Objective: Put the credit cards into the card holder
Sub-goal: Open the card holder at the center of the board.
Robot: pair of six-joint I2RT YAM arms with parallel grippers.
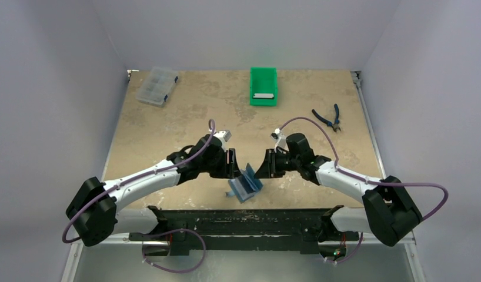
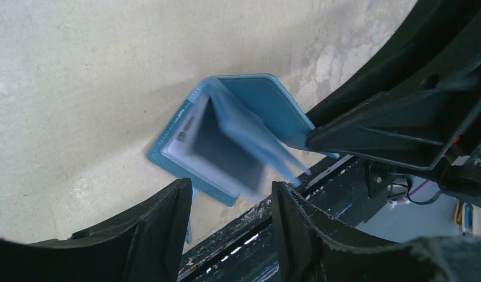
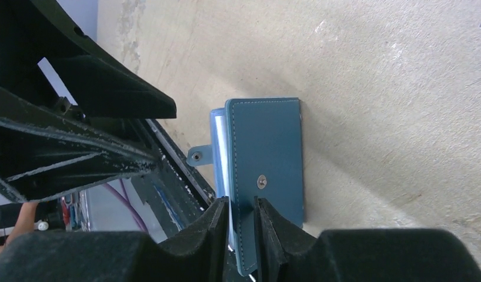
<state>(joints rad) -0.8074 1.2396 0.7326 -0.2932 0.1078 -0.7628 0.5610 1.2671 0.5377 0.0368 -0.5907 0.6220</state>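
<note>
The teal-blue card holder (image 1: 245,187) stands open in a V near the table's front edge, between both grippers. In the right wrist view my right gripper (image 3: 243,214) is slightly open at the lower edge of the card holder's (image 3: 273,147) outer cover, just below the silver snap stud. My left gripper (image 2: 232,205) hangs open just short of the card holder's (image 2: 226,141) spread grey-blue pockets, with nothing between its fingers. A pale sheet lies in one pocket; I cannot tell whether it is a card. A silvery credit card (image 1: 264,95) lies in the green bin (image 1: 263,76) at the back.
A clear compartment box (image 1: 156,86) sits at the back left. Blue-handled pliers (image 1: 328,117) lie at the right. The black base rail (image 1: 244,220) runs right in front of the card holder at the table's near edge.
</note>
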